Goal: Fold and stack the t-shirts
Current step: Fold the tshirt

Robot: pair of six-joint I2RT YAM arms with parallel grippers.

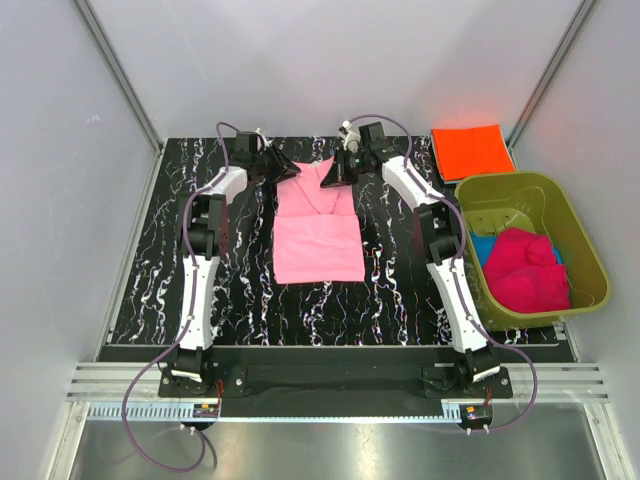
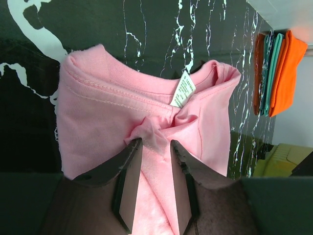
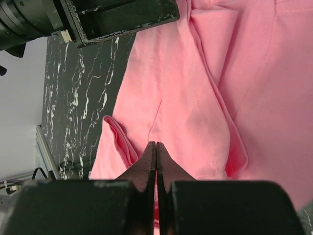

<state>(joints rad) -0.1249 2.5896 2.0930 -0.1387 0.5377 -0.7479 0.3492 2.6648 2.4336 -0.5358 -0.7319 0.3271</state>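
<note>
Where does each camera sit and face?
Top external: above, behind the robot, facing down on the black marbled table; left arm and right arm show.
Left wrist: looks past the left tool at the collar of the light pink fabric t-shirt.
Right wrist: looks past the right tool onto that shirt.
All share that shirt.

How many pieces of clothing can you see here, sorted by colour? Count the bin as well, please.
Light pink t-shirt: 1
Orange t-shirts: at least 2
Magenta t-shirt: 1
Blue t-shirt: 1
Olive-green tub: 1
Total: at least 7 things, 6 of them shirts.
A teal edge shows in the orange pile; it is another t-shirt.
</note>
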